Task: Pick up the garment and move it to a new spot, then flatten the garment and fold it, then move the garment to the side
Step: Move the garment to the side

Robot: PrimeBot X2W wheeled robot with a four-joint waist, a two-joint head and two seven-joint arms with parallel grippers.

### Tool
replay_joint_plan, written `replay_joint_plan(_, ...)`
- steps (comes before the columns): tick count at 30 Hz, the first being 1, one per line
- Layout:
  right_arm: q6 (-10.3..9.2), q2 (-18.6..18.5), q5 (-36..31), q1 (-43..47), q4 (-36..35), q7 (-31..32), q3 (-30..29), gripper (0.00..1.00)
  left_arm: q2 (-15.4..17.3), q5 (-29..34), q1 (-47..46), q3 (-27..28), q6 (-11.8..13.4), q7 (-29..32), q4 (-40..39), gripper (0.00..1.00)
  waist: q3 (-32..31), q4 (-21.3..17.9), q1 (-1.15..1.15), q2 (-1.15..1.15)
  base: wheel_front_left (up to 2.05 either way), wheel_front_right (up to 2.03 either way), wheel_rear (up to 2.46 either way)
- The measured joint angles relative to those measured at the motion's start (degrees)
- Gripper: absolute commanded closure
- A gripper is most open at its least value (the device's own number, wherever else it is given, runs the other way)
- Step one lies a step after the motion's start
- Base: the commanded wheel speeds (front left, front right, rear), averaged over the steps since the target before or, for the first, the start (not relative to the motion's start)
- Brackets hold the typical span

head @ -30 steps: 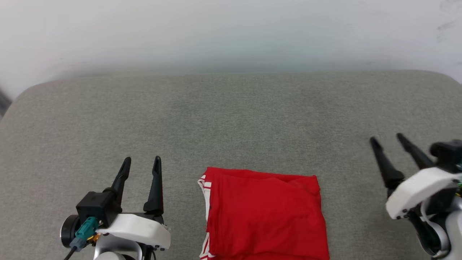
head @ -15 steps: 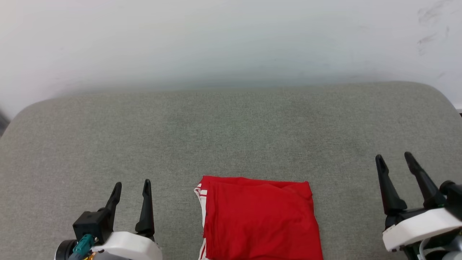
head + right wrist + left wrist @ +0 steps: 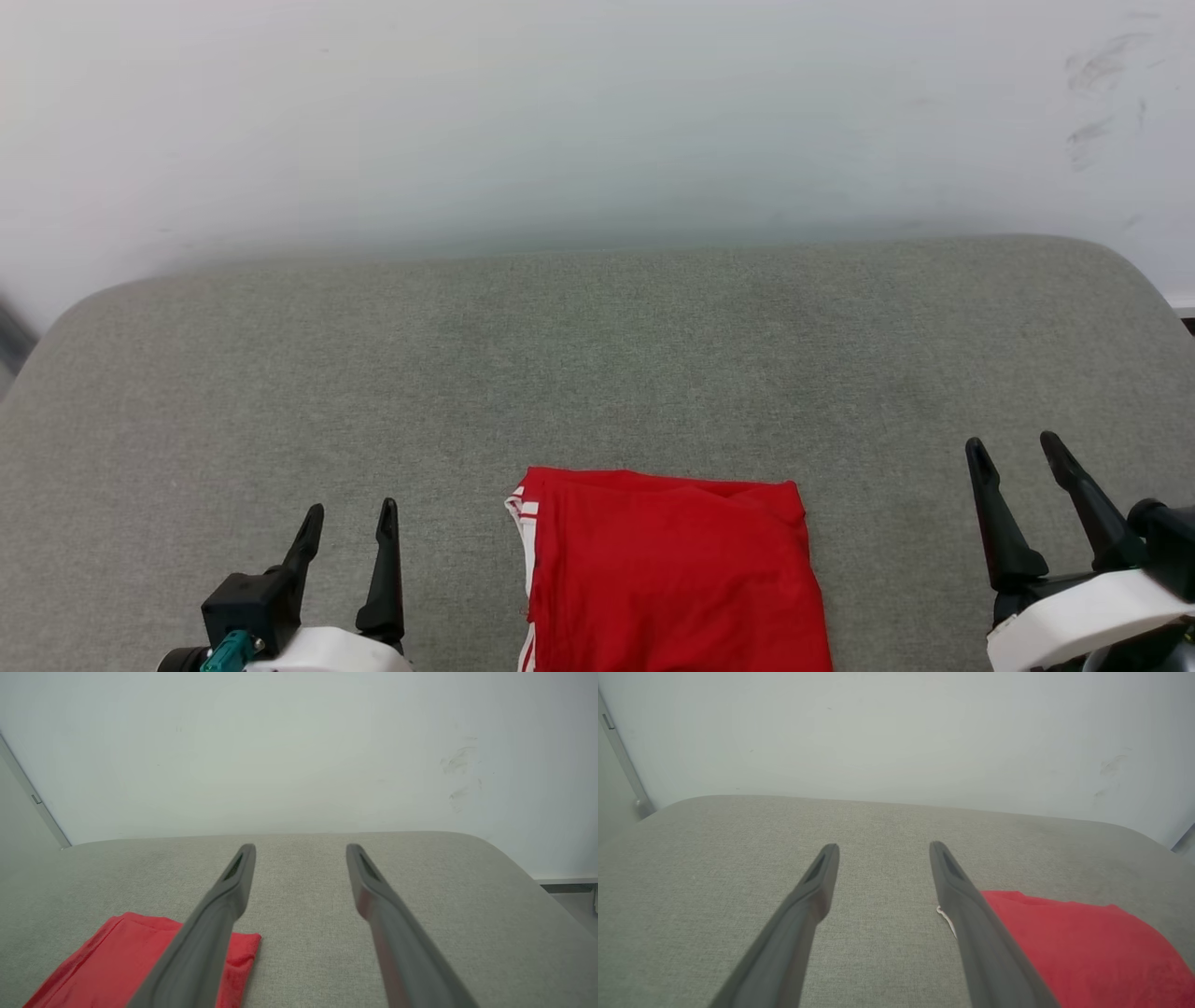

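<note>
Folding looks finished: the red jersey (image 3: 672, 574) lies as a compact rectangle on the grey upholstered cushion (image 3: 597, 355). Its plain red side faces up, and the red-and-white striped trim (image 3: 525, 523) peeks out along its left edge. The jersey's near end runs off the bottom of the head view, so that edge cannot be judged. A few soft creases cross its far right corner.

The left gripper (image 3: 351, 509) stands to the left of the jersey, near it but not touching, jaws spread and empty. The right gripper (image 3: 1013, 441) stands to the right of the jersey and farther off, likewise spread with nothing between its jaws. Both point away from the robot, towards the pale wall (image 3: 597, 112) beyond the jersey.

The step left is probably the shift to the side. To do it well, the layers must travel as one stack. Each gripper would best come in low from its own side of the jersey and pinch through all the folds at an edge, not just the top sheet. The two should then lift only a little and move together at the same pace. A single-corner grab would likely let the thin fabric sag and the fold spill open. The striped side, where the loose edges gather, needs the firmer bite.
</note>
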Motion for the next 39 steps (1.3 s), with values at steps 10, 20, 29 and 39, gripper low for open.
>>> replay_joint_plan(10,0.0,0.2,5.0,0.2,0.9,6.4,-4.6,0.0,-0.1,0.0,-0.5,1.0,-0.3,-0.3,0.0,0.0,0.6,0.0,0.0,0.0,0.0,0.0,0.0)
replay_joint_plan(20,0.0,-5.7,15.0,-1.7,12.5,27.3,-14.6,0.0,-1.5,0.8,-2.1,2.4,-0.8,-0.6,-1.7,0.0,1.7,2.6,0.0,0.0,0.0,0.0,0.0)
replay_joint_plan(29,0.0,0.0,29.9,-5.0,20.1,42.4,-13.9,0.0,-3.4,2.0,-4.2,2.8,-2.0,-0.6,-1.9,0.0,4.3,6.9,0.0,0.0,0.0,0.0,0.0)
replay_joint_plan(39,-0.01,2.8,47.4,-9.9,25.7,42.7,-9.0,0.0,-3.6,3.0,-6.7,3.4,-3.7,-0.7,-1.0,0.0,9.7,10.3,0.0,0.0,0.0,0.0,0.0)
